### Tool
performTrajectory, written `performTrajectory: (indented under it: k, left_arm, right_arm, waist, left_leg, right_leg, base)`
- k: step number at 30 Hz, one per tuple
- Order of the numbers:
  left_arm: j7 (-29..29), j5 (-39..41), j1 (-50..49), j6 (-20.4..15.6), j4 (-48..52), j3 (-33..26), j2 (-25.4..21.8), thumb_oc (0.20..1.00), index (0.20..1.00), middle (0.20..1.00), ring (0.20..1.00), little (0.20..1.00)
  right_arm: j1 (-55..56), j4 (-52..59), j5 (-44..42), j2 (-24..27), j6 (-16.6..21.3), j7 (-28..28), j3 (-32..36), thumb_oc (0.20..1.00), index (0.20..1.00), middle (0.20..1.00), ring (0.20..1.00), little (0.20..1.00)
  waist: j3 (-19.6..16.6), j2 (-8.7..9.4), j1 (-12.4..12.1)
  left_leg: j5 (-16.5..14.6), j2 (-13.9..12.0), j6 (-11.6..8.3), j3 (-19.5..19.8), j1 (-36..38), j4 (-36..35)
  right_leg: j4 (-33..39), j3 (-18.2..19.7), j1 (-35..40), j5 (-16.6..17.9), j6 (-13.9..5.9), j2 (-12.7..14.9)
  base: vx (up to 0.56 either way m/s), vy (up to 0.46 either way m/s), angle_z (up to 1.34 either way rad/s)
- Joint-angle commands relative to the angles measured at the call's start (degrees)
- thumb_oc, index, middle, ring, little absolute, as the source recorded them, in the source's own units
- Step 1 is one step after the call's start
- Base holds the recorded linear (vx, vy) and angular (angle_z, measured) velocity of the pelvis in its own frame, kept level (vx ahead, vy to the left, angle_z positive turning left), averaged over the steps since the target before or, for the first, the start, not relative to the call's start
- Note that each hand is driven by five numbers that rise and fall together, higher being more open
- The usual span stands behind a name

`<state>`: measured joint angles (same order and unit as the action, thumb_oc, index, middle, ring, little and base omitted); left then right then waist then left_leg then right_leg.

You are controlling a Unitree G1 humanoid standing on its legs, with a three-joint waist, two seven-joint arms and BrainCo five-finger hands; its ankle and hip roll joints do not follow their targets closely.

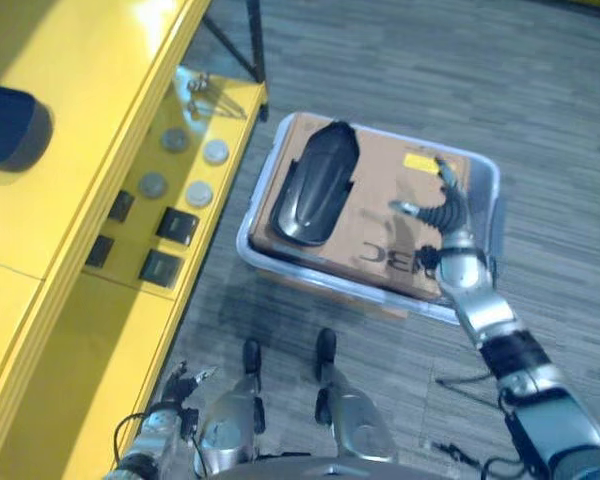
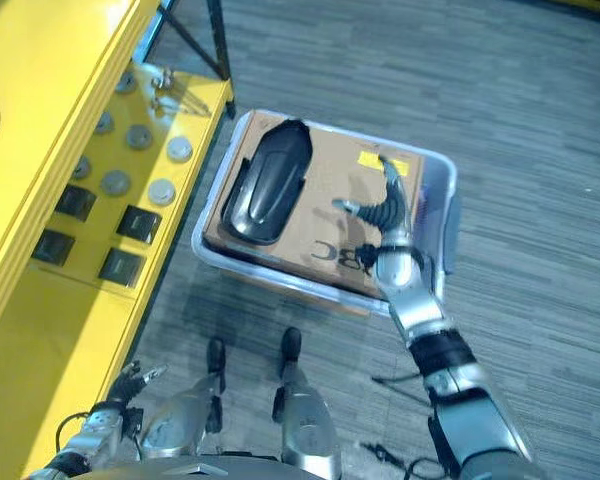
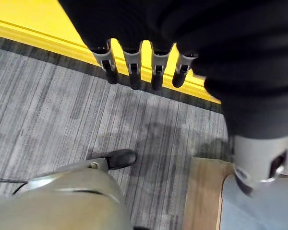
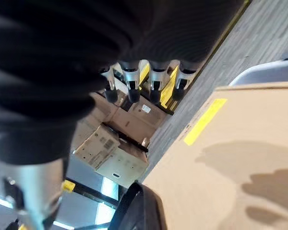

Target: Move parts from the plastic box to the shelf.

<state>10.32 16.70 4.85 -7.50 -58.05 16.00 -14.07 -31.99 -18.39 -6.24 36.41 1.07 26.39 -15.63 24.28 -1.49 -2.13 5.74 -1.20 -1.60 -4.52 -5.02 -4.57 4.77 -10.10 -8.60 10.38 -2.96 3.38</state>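
A clear plastic box [image 1: 490,190] stands on the carpet beside the yellow shelf [image 1: 110,330]. A brown cardboard sheet [image 1: 380,215] covers its inside, and a long black moulded part [image 1: 317,183] lies on the sheet's left side. My right hand [image 1: 442,205] hovers over the right side of the cardboard, fingers straight and spread, holding nothing. The black part's tip [image 4: 139,211] also appears in the right wrist view. My left hand [image 1: 180,385] hangs low beside the shelf's front edge, fingers [image 3: 134,72] relaxed and empty.
The shelf's lower level carries several grey discs [image 1: 185,165], several small black blocks [image 1: 165,245] and some metal bits [image 1: 202,90]. A dark object [image 1: 10,125] sits on the top level. A black stand leg [image 1: 250,45] rises behind the box. Cardboard cartons [image 4: 110,143] are stacked farther off.
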Motion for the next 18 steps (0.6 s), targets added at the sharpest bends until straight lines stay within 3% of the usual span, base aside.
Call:
performTrajectory:
  k: [1, 12, 18]
  left_arm:
    - [-0.9, 0.5, 2.6, -1.6, -2.0, 2.8, -2.4, 1.0, 1.0, 1.0, 1.0, 1.0]
    - [-3.1, 1.7, 7.9, -0.8, 0.7, 6.9, -2.6, 1.0, 1.0, 1.0, 1.0, 1.0]
    - [-2.9, 2.5, 8.8, -0.3, 0.9, 8.0, -2.5, 1.0, 1.0, 1.0, 1.0, 1.0]
  right_arm:
    - [-5.1, -1.2, 0.6, 3.2, -0.5, 2.9, -1.4, 1.0, 1.0, 1.0, 1.0, 1.0]
    - [-17.1, -11.8, -2.6, 4.1, -1.1, 3.1, -4.5, 1.0, 1.0, 1.0, 1.0, 1.0]
    - [-19.4, -15.4, -1.4, 3.8, -5.6, 0.7, -6.4, 1.0, 1.0, 1.0, 1.0, 1.0]
  waist:
    - [-0.3, 1.07, -2.4]
    - [2.8, -0.79, -4.0]
    - [3.2, -1.31, -4.3]
  left_leg:
    - [0.0, 0.6, 0.58, 2.8, -5.3, -0.4]
    - [1.0, 1.6, 0.37, 5.0, -8.7, -0.4]
    - [1.2, 1.6, 0.18, 5.2, -8.9, -0.4]
  right_leg:
    - [0.2, -0.5, 3.0, -6.5, -1.23, 0.6]
    - [-2.1, -2.6, -0.6, -6.8, -1.47, 1.6]
    - [-2.9, -3.3, -1.4, -6.8, -1.71, 2.4]
  base:
    - [-0.08, 0.005, 0.3]
    - [-0.03, 0.028, 0.2]
    - [-0.01, 0.033, 0.06]
